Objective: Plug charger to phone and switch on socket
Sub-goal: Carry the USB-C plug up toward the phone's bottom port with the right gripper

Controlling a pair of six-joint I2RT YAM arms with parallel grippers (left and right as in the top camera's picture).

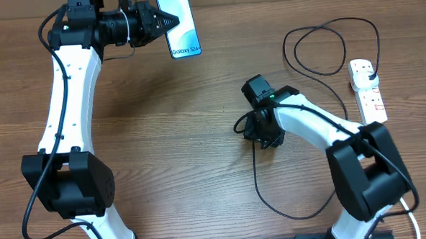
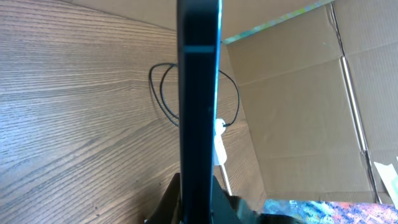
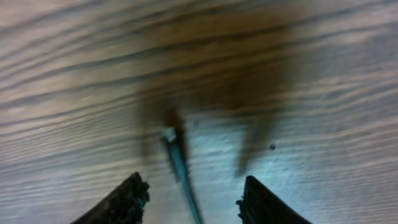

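The phone (image 1: 178,24) with its blue screen is held up at the table's far edge, my left gripper (image 1: 167,22) shut on it. In the left wrist view the phone (image 2: 198,93) stands edge-on between the jaws of that gripper (image 2: 198,208). The charger (image 1: 324,51) loops on the table, its white plug (image 1: 370,74) sitting in the socket (image 1: 368,97) at the right. My right gripper (image 1: 260,135) hovers low over the cable mid-table. In the blurred right wrist view it (image 3: 193,199) is open, the connector tip (image 3: 169,134) lying between the fingers (image 3: 127,200) untouched.
More of the black cable curves toward the front edge (image 1: 289,206). A cardboard wall (image 2: 298,93) stands behind the table on the right side of the left wrist view, with the cable loop (image 2: 163,93) and white strip (image 2: 219,146) small beyond the phone.
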